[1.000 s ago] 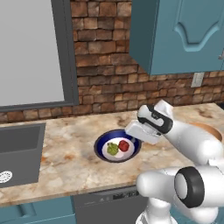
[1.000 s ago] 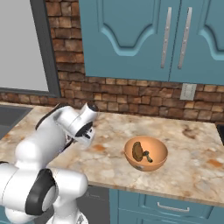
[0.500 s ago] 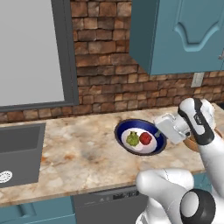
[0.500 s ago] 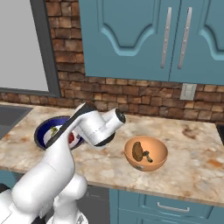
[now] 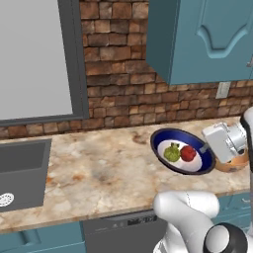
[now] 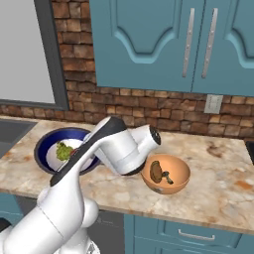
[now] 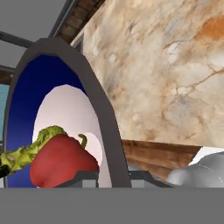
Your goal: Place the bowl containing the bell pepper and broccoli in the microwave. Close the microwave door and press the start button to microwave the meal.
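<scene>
You have the marble counter (image 5: 99, 168) beneath everything; above it the bowl (image 5: 164, 153) hangs lifted and tilted, held at its rim by the gripper (image 5: 206, 147), jaws pinched on that rim; an orange bowl (image 6: 166, 174) sits just beside; inside yours, bell pepper (image 5: 188, 153) touches broccoli (image 5: 171, 152).

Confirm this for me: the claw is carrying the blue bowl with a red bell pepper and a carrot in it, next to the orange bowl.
Not quite. There is no carrot: beside the bell pepper in the blue bowl lies a yellow-green broccoli floret, as the left base view shows. The rest holds: the bowl is at the claw, next to the orange bowl.
</scene>
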Robot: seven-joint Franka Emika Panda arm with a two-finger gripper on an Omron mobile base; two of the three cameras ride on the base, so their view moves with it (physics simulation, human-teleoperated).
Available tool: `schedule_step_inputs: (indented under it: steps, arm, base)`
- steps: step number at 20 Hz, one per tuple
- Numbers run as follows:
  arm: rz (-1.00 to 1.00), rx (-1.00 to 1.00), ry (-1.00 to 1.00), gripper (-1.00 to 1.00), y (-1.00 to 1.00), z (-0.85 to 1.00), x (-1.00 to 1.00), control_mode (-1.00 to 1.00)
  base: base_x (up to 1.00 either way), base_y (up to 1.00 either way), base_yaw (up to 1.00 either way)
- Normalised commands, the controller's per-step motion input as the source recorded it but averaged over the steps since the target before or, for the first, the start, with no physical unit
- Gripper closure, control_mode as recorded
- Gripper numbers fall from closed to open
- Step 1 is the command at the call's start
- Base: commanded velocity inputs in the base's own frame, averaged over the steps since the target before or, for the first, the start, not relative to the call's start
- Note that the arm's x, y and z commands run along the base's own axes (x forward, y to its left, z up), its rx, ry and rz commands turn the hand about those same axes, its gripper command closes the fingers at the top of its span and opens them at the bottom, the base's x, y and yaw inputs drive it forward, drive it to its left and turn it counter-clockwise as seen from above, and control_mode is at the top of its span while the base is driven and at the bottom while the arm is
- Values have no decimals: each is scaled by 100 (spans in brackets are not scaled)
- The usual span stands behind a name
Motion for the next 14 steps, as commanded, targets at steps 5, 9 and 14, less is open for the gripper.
schedule_step_inputs:
  steps: [5,9,14]
  arm:
    - [3,-6,0,100,2,30,-52,-100]
    - [-1,-1,0,100,0,58,-6,-100]
    - [-2,0,0,100,0,27,0,-100]
  base:
    - [0,0,0]
    - [0,0,0]
    - [0,0,0]
